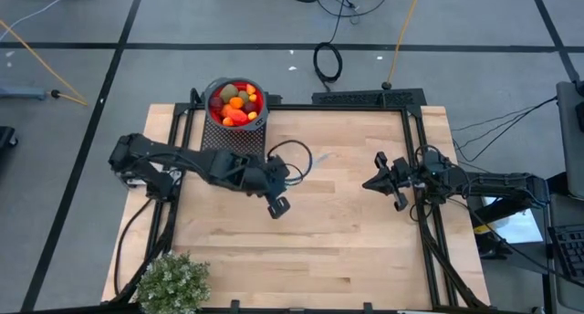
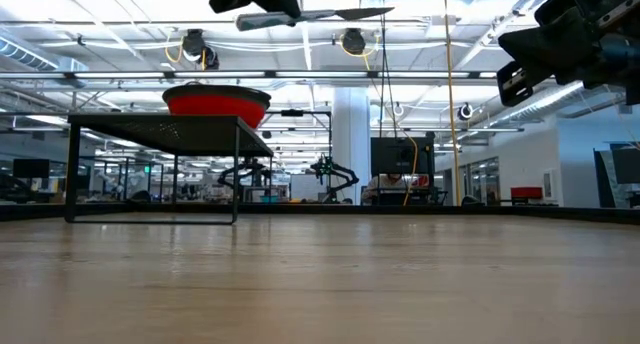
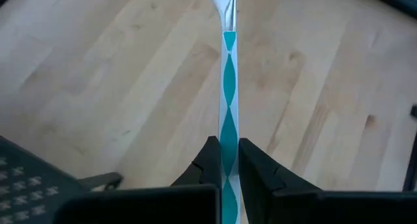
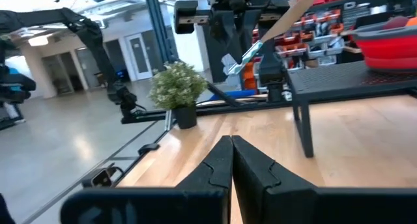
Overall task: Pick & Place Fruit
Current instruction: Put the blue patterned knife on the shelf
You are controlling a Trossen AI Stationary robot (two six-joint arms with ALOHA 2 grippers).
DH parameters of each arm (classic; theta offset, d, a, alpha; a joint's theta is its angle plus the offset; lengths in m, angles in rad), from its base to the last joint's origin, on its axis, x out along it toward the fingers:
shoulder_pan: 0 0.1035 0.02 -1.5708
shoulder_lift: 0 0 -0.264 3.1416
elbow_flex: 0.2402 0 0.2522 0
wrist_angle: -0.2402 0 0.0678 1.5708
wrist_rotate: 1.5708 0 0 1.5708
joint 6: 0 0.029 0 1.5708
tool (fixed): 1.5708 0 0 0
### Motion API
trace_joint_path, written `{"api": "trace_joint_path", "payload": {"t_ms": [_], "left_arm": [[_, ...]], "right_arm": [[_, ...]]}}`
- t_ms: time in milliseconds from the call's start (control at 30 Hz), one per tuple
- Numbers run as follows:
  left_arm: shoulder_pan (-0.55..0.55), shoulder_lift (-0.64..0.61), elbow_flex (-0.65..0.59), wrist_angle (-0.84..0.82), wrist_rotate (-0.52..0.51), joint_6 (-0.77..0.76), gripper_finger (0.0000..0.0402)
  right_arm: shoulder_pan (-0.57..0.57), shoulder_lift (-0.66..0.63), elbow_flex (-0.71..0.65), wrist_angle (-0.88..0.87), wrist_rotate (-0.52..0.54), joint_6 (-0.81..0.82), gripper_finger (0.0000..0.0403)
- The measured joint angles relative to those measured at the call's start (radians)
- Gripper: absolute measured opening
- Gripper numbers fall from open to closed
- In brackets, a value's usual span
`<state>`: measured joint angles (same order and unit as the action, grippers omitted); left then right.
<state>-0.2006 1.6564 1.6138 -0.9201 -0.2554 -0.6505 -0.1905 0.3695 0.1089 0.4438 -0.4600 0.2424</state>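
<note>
I am pinching a thin, flat utensil (image 3: 229, 87) between my left fingers (image 3: 210, 160); its white handle carries a teal wavy pattern and ends in a shiny silver tip. My left gripper (image 1: 278, 205) is hovering above the pale, grained wooden worktop (image 1: 347, 241). The fruit (image 1: 235, 104), round and oval pieces in red, orange and olive, is lying piled in a red bowl (image 1: 235, 101) on a black perforated stand (image 1: 234, 136) at the far edge. My right gripper (image 1: 376, 183) is waiting, fingers pressed together, empty. A bushy plant (image 1: 172, 282) stands at the near corner.
</note>
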Motion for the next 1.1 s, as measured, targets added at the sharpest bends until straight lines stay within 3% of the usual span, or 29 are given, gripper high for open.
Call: {"api": "trace_joint_path", "payload": {"t_ms": [200,567,800,1100], "left_arm": [[0.042,-0.009,0.033,-0.144,0.046,0.131,0.0018],[0.098,-0.012,0.196,-0.51,-0.037,0.417,0.0016],[0.135,-0.011,0.196,-0.628,-0.078,0.562,0.0028],[0.165,-0.011,0.196,-0.633,-0.079,0.672,0.0026]], "right_arm": [[0.0,0.0,0.0,-0.002,0.021,0.0,0.0],[0.0,0.0,0.0,-0.001,0.022,0.0,0.0],[0.0,0.0,0.0,-0.001,0.022,0.0,0.0],[0.0,0.0,0.0,-0.001,0.022,0.0,0.0]]}}
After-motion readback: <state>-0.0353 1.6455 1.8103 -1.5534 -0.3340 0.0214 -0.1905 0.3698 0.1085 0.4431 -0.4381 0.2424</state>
